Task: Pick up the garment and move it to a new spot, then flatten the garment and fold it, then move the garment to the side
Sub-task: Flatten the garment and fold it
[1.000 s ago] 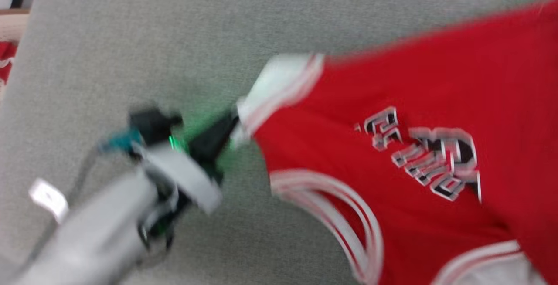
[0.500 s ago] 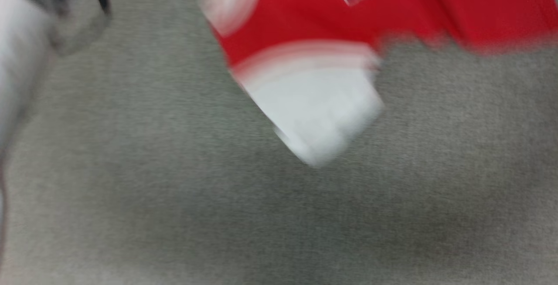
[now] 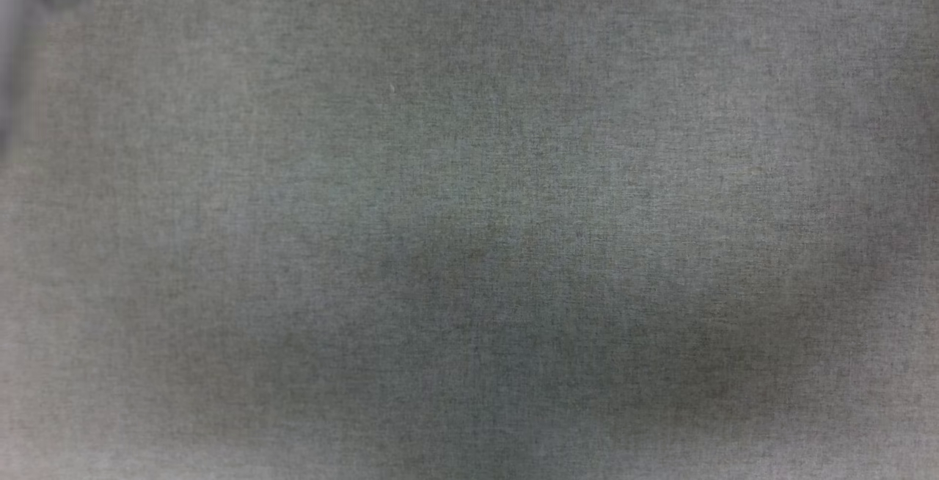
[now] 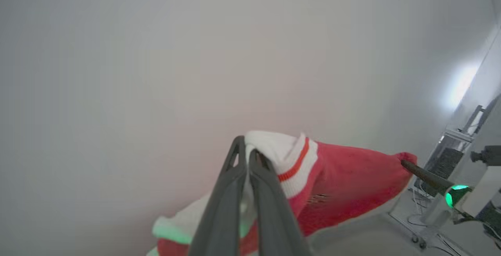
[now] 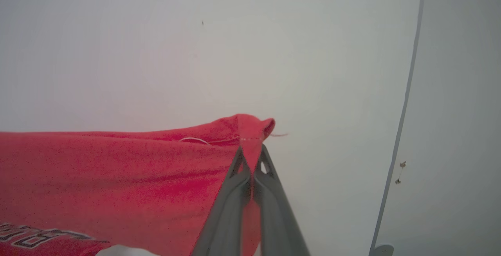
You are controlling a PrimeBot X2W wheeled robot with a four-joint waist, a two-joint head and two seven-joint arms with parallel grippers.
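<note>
While the head camera has swung off the shirt, so that where the red cloth lay a second ago it now looks at bare grey cloth-topped desk [image 3: 469,216], the wrist views tell me where things have gone. The jersey [image 4: 352,181] is up in the air, stretched between the two arms against a pale wall. The left hand [image 4: 246,148] is clenched on the white, red-striped sleeve end. From there the red body runs out toward 3 o'clock, where the right hand [image 5: 251,150] is clamped on a red corner of the fabric. In that arm's own view the cloth spreads away toward 9 o'clock, with black lettering at 8 o'clock.

I judge this as the carry: the garment is lifted and travelling to its new spot, with flattening and folding not yet begun. Held at two points, it should lay down fairly spread.

By count: one jersey, two hands, both grasping it, and one green lamp [image 4: 454,193] glowing on the right arm.
</note>
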